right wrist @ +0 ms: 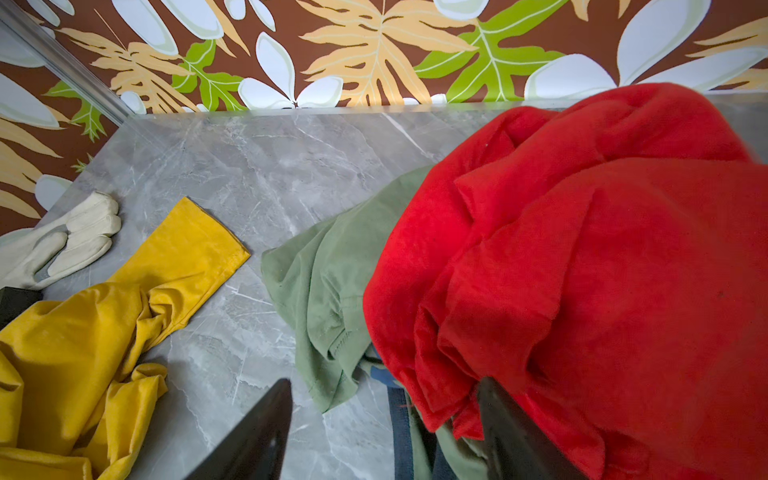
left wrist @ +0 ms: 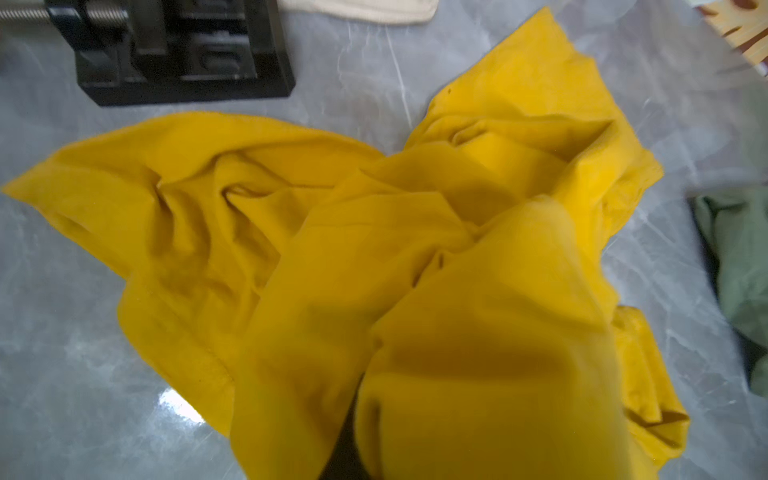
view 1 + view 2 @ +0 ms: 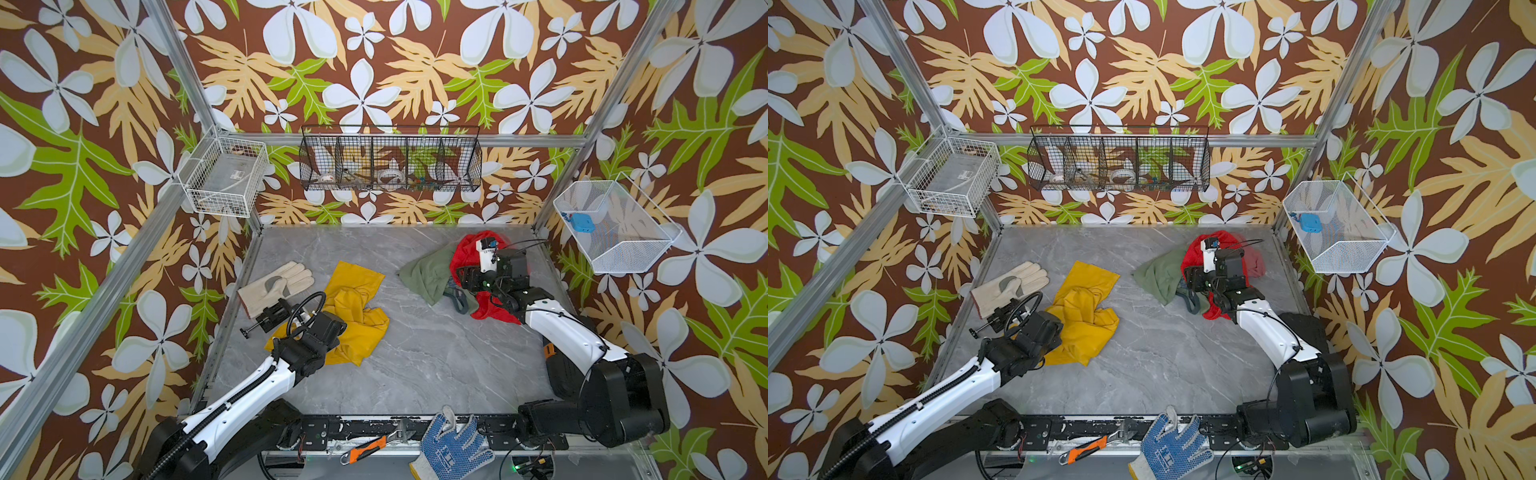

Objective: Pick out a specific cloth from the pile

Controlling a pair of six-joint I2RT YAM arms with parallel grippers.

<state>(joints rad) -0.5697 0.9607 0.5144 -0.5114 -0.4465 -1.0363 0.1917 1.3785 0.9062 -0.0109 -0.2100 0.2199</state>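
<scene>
The cloth [image 3: 357,307] [image 3: 1088,316] is mustard-yellow and lies crumpled on the left half of the grey table, apart from the pile. My left gripper [image 3: 334,330] hangs over its near part. In the left wrist view the cloth [image 2: 374,232] is draped up over the jaws and hides them. The pile [image 3: 465,253] at the back right is red cloth over olive-green cloth [image 3: 428,278], with a blue strap [image 3: 457,299]. My right gripper [image 1: 386,415] stands open over the pile's left edge. One of its fingers [image 1: 507,415] is against the red cloth; the other is over bare table.
A cream leather glove [image 3: 274,286] and a black vise [image 3: 270,318] lie left of the yellow cloth. A blue dotted glove [image 3: 453,444] and an orange-handled wrench [image 3: 374,446] rest on the front rail. Wire baskets [image 3: 390,158] hang on the walls.
</scene>
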